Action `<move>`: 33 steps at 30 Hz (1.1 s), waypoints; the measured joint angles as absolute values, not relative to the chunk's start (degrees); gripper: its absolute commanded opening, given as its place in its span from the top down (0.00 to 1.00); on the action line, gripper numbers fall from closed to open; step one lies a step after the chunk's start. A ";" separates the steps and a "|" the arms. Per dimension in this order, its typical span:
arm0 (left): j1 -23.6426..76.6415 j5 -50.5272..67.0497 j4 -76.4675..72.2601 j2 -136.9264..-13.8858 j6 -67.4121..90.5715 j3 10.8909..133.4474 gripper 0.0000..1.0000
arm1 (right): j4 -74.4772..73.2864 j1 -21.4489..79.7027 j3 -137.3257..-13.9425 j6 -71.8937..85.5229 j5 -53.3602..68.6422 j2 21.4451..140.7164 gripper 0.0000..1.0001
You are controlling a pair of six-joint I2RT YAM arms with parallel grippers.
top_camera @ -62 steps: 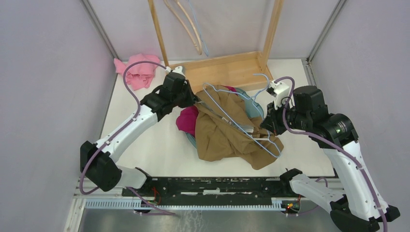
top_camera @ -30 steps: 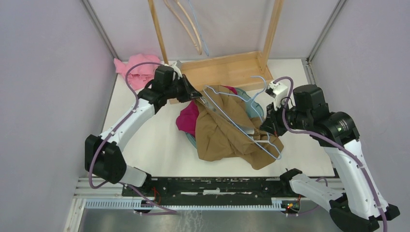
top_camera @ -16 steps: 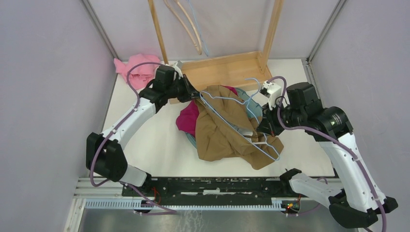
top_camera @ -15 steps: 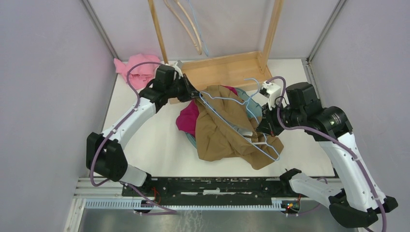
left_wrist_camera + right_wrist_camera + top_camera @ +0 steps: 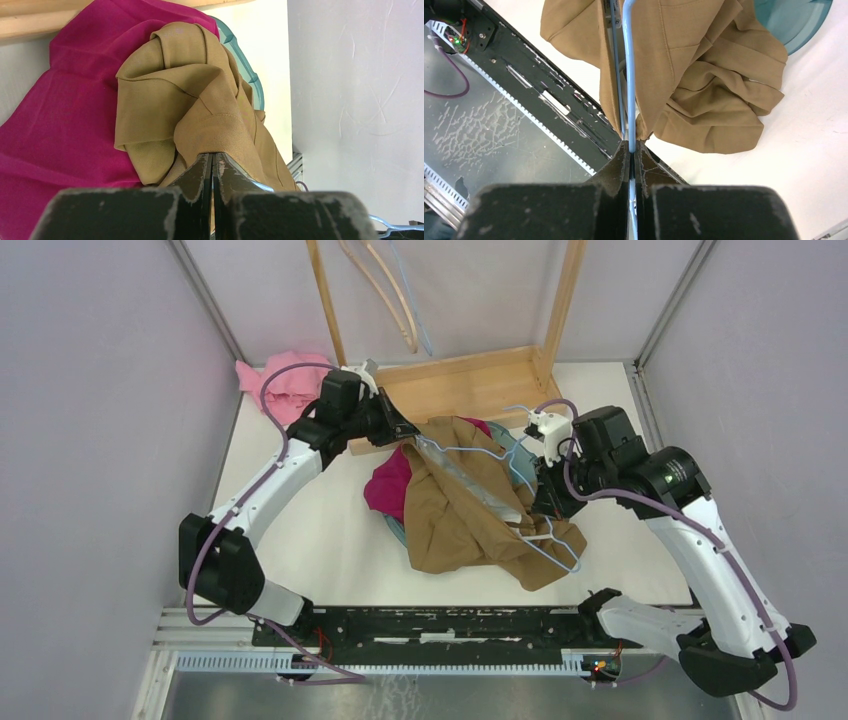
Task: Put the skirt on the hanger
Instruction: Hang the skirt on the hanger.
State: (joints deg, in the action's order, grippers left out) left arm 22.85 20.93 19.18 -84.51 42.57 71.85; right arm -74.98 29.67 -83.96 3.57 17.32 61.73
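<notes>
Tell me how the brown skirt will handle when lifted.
Likely floppy: the skirt lies crumpled in deep folds and sags around the hanger. Probably light, since the left gripper pinches just an edge of it. It may slide along the thin smooth wire rather than stay put.

Left end effector [image 5: 212,161] pinches tan skirt [image 5: 190,95] — magenta cloth [image 5: 60,120] alongside.

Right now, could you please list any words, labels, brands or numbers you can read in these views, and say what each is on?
None: no legible text in any view.
The tan skirt, blue wire hanger, magenta cloth and wooden rack base carry no visible print.
Any marking on the circuit board below the table edge is too small to read.
</notes>
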 measured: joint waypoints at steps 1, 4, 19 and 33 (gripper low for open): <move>22.85 20.88 19.16 -84.51 42.57 71.85 0.96 | -75.13 29.78 -84.16 3.57 16.88 61.89 0.99; 22.85 20.60 19.18 -84.51 42.57 71.92 0.96 | -75.44 30.13 -84.33 3.57 15.92 62.02 0.99; 22.90 20.49 19.11 -84.51 43.66 73.08 0.96 | -76.07 32.91 -84.55 3.64 12.56 64.40 0.99; 22.90 20.78 18.57 -84.51 43.66 73.30 0.96 | -73.06 32.91 -84.33 5.76 8.91 63.09 0.99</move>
